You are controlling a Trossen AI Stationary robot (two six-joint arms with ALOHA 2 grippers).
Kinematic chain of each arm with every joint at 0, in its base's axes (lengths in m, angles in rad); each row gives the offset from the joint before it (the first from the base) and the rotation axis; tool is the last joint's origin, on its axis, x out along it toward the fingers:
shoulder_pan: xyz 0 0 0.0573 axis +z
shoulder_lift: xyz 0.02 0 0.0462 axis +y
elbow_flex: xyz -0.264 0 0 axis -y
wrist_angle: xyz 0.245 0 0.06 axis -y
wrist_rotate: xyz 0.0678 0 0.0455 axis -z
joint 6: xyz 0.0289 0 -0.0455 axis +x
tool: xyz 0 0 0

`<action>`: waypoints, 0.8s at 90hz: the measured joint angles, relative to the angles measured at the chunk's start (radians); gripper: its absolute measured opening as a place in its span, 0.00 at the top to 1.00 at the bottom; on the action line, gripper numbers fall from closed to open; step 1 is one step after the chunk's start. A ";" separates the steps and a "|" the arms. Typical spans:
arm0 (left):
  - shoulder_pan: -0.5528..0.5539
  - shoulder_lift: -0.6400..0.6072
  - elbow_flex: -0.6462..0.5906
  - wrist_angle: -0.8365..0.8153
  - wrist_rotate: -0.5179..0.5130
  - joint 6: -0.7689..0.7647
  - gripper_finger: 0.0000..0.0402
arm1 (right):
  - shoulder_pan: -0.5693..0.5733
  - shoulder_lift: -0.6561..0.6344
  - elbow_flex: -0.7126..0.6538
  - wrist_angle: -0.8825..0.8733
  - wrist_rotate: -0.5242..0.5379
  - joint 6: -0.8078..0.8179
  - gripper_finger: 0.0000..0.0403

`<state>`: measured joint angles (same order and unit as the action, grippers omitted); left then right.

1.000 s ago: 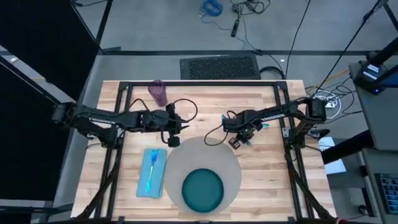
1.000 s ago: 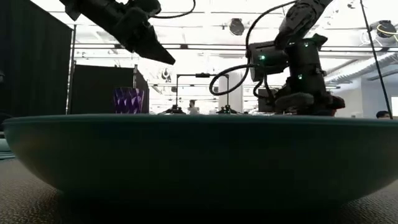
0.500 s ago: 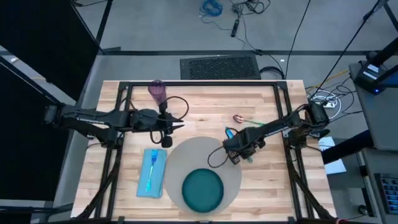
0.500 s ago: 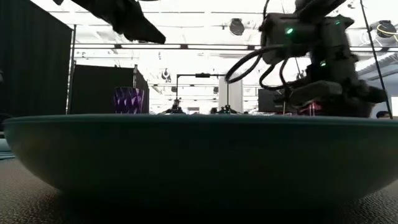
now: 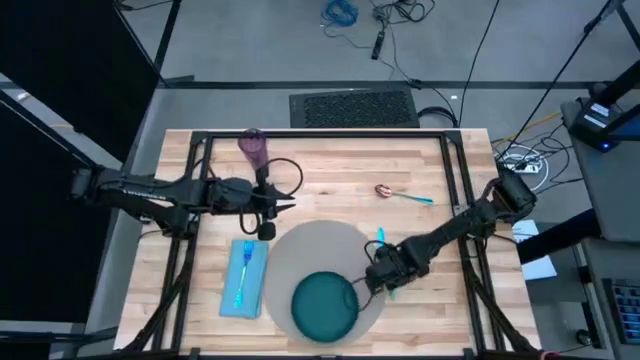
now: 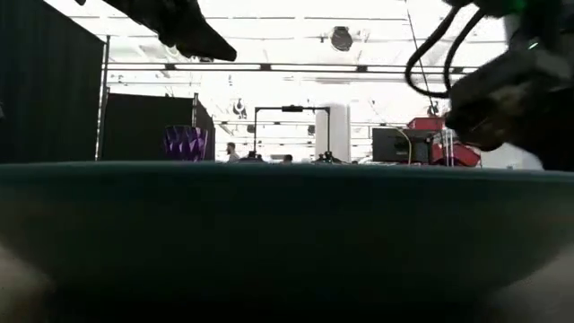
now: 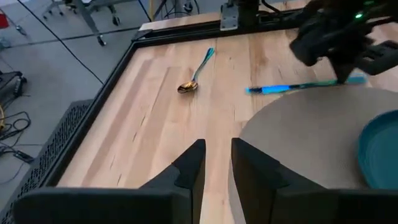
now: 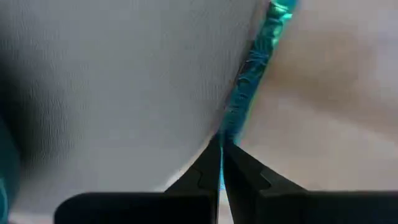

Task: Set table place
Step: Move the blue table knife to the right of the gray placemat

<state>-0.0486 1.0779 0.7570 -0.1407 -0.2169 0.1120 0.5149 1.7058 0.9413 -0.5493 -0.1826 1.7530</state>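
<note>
The round grey-beige mat point(image 5: 318, 250) lies at the table's near middle with the teal plate point(image 5: 325, 306) on its near part. To its left the light-blue napkin point(image 5: 246, 280) carries a teal-handled piece of cutlery point(image 5: 241, 272). The purple cup point(image 5: 253, 147) stands at the far left, and a spoon point(image 5: 400, 194) lies at the far right. My right gripper point(image 5: 384, 276) is low at the mat's right edge, shut on a teal-handled piece of cutlery point(image 5: 380, 238). My left gripper point(image 5: 276, 205) hovers beyond the mat's far left, slightly open, holding nothing. My right gripper pinches the teal handle point(image 8: 231, 127) between its two fingertips point(image 8: 239, 163), toward the piece's near end. The fingers slant down and lie nearly along the piece, which runs on toward the table's far side beside the mat's right edge. Whether it rests on the table I cannot tell.
The black metal frame point(image 5: 320, 134) borders the plank table. The bare wood right of the mat point(image 5: 430, 240) holds only the spoon farther back. The plate's rim point(image 6: 287, 224) fills the low view.
My right gripper has carried the teal-handled piece from the far right of the mat toward the table's near edge, down along the mat's right side, staying shut on it. My left gripper has drawn back a little toward the table's left.
</note>
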 joint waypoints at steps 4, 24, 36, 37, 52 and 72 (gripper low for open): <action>0.000 0.000 0.000 0.000 0.000 0.000 0.84 | 0.022 0.000 0.000 0.019 0.000 0.031 1.00; 0.000 0.000 0.000 0.000 0.000 -0.001 0.84 | 0.107 0.000 0.000 0.039 -0.007 0.124 1.00; 0.000 0.000 0.000 0.001 0.000 -0.002 0.84 | 0.117 0.000 0.000 0.019 0.006 0.120 1.00; 0.000 0.000 0.000 0.002 0.000 -0.002 0.84 | 0.117 0.000 0.000 0.013 0.017 0.120 1.00; -0.001 0.000 0.000 0.006 0.000 -0.002 0.84 | 0.094 -0.024 0.000 -0.074 0.155 0.094 1.00; -0.014 0.000 0.000 0.006 0.000 -0.002 0.84 | 0.034 -0.034 0.000 -0.107 0.153 -0.059 0.93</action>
<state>-0.0631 1.0782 0.7570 -0.1344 -0.2165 0.1096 0.5486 1.6718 0.9413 -0.6563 -0.0298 1.6938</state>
